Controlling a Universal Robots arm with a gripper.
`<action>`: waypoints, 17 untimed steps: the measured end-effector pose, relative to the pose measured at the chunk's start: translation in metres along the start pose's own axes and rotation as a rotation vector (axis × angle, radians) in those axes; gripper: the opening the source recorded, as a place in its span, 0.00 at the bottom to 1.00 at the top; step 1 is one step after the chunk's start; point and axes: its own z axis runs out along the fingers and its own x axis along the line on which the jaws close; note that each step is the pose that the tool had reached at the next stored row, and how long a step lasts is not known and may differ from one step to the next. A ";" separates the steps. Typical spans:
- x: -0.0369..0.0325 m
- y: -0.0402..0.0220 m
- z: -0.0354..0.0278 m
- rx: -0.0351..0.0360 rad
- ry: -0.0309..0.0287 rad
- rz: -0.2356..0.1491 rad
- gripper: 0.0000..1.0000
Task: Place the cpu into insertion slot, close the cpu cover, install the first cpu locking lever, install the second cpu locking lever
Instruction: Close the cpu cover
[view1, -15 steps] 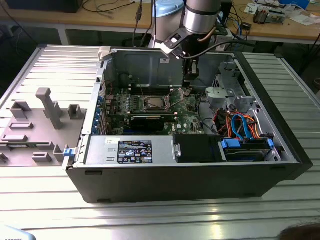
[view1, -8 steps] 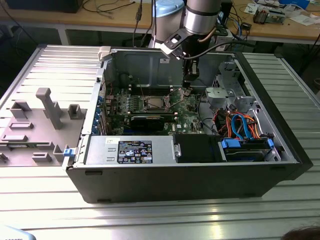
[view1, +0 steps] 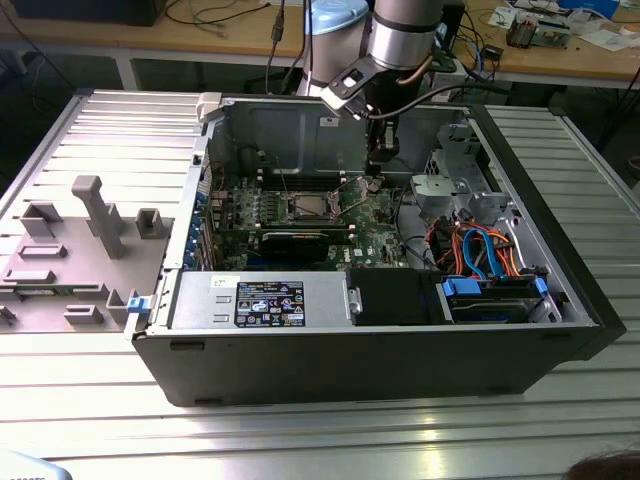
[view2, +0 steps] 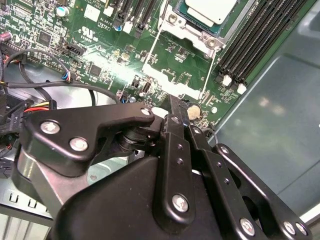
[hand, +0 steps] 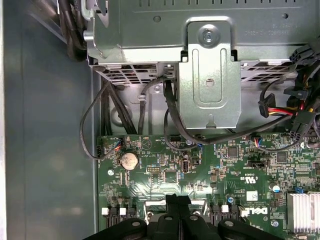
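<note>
The cpu (view2: 207, 10) lies silvery-grey side up in the insertion slot (view2: 192, 30) on the green board; in the exterior view the cpu (view1: 305, 207) sits mid-board inside the open computer case. The cpu cover (view2: 165, 80) is swung open away from the socket, and the green board shows through its window. My gripper (view2: 172, 102) is shut, its black fingers pressed together at the cover's free edge. In the first wrist view the gripper (hand: 178, 200) stands between two silver parts of the cover (hand: 200, 204). The fingers do not pinch the cover.
Long black memory slots (view2: 255, 35) run beside the socket. A coin battery (hand: 129, 160) lies close to the fingertips. A metal drive cage (hand: 210, 75) with black cables (hand: 172, 120) borders the board. A grey fixture tray (view1: 80, 240) lies at the exterior view's left.
</note>
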 end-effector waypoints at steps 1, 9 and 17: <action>0.0000 0.0003 0.0001 0.0000 0.0000 0.000 0.11; 0.0001 0.0021 0.0014 0.0000 0.0001 0.000 0.11; 0.0001 0.0042 0.0018 0.0000 0.0001 0.000 0.11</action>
